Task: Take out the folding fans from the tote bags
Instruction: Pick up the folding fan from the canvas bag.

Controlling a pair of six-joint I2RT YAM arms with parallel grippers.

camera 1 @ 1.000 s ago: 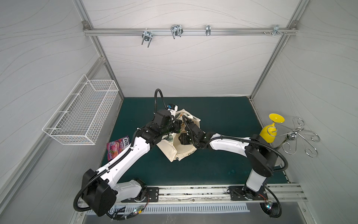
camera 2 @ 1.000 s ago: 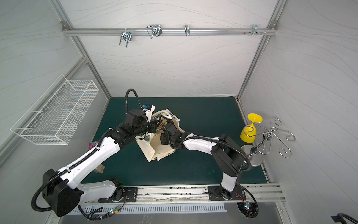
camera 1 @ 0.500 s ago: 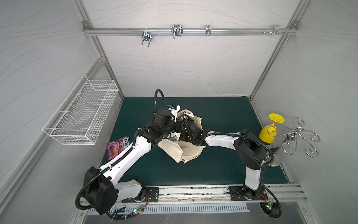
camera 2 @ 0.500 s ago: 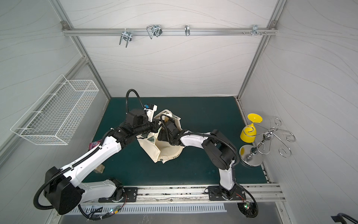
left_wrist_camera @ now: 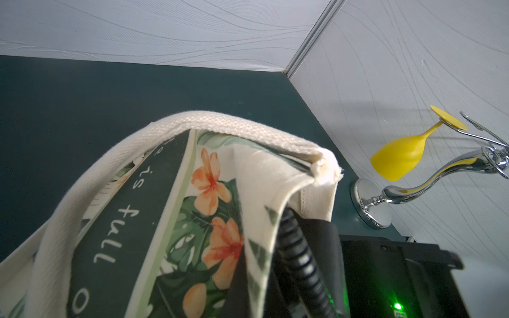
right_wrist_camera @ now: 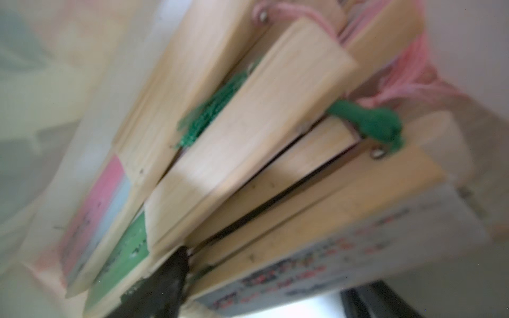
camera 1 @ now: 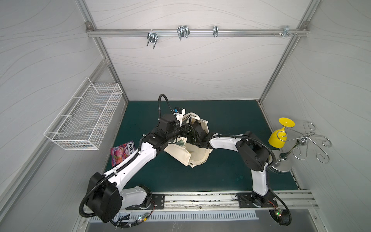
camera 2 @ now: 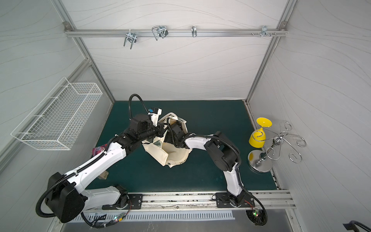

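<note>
None of our folding fans (right_wrist_camera: 248, 132) is out: left end effector (camera 1: 185, 129) closed at the eleven-o'clock rim of the tote bag (camera 1: 180, 154); right end effector (camera 1: 191, 136) inside, state unclear.

1 tote bag (camera 1: 180, 155) at centre of mat (camera 1: 220, 120), folding fans (right_wrist_camera: 248, 132) stacked inside it. 1 snack packet (camera 1: 121, 152) left of the bag; 1 wire basket (camera 1: 84, 118) on the left wall. 1 wire stand (camera 1: 301, 143) at the mat's right edge.
</note>
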